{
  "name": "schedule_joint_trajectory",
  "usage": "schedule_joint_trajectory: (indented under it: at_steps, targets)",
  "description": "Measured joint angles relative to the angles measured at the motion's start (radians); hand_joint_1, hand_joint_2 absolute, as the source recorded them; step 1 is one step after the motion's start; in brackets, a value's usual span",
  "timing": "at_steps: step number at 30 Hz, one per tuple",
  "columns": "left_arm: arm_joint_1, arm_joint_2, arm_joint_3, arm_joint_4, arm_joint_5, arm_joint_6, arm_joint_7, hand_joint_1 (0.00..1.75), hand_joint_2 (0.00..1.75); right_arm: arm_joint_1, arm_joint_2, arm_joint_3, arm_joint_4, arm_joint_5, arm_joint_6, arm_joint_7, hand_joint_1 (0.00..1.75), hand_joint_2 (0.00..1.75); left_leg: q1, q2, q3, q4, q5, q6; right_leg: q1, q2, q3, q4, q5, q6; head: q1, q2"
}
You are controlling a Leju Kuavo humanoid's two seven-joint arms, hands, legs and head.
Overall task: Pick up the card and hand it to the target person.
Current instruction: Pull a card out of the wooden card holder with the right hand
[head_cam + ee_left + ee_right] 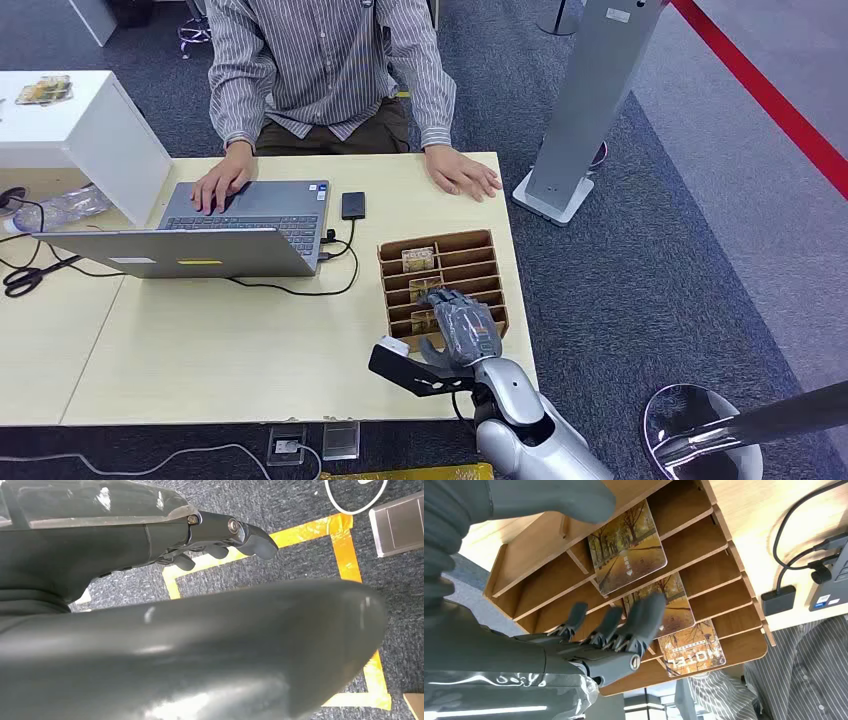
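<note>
Now the right hand (462, 325) hovers over the near slots of the wooden card rack (482, 243), fingers (644, 617) spread around the nearest card (626, 547) without gripping it. Beyond, a person (320, 60) sits at the laptop (235, 225). Down by the floor, the left hand (220, 542) hangs with fingers curled, holding nothing.

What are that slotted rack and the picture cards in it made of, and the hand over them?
The rack looks like thin unfinished wood board: pale grain, darker cut edges, slotted joints. The cards seem to be glossy printed plastic or coated card, with rounded corners and a photo of autumn trees; which one is unclear. The right hand looks like matte grey plastic with metal pins.
</note>
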Motion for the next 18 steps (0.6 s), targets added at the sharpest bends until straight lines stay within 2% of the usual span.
schedule_joint_trajectory:
  at_steps: [4, 8, 15, 18]
  targets:
    - [0.000, 0.000, 0.000, 0.000, 0.000, 0.000, 0.000, 0.00, 0.00, 0.000, 0.000, 0.000, 0.004, -0.003, -0.002, -0.001, 0.60, 1.75, 0.000, 0.000, 0.000, 0.000, 0.000, 0.000, 0.000, 0.000, 0.000, 0.000, 0.000, 0.000, 0.000, 0.000]
    - [0.000, 0.000, 0.000, 0.000, 0.000, 0.000, 0.000, 0.00, 0.00, 0.000, 0.001, 0.000, 0.006, -0.003, -0.003, -0.001, 0.66, 1.75, 0.000, 0.000, 0.000, 0.000, 0.000, 0.000, 0.000, 0.000, 0.000, 0.000, 0.000, 0.000, 0.001, 0.000]
    - [0.000, 0.000, 0.000, 0.000, 0.000, 0.003, 0.000, 0.00, 0.00, 0.000, 0.001, 0.000, 0.007, -0.003, -0.002, -0.001, 1.06, 1.75, 0.000, 0.000, 0.000, 0.000, 0.000, 0.000, 0.000, 0.000, 0.000, 0.000, 0.000, 0.000, 0.000, 0.000]
    - [0.000, 0.000, 0.000, 0.000, 0.000, 0.003, 0.000, 0.00, 0.00, -0.004, 0.001, 0.000, 0.006, -0.003, -0.003, 0.000, 1.12, 1.75, 0.000, 0.000, 0.000, 0.000, 0.000, 0.000, 0.000, 0.000, 0.000, 0.000, 0.000, 0.000, 0.000, 0.000]
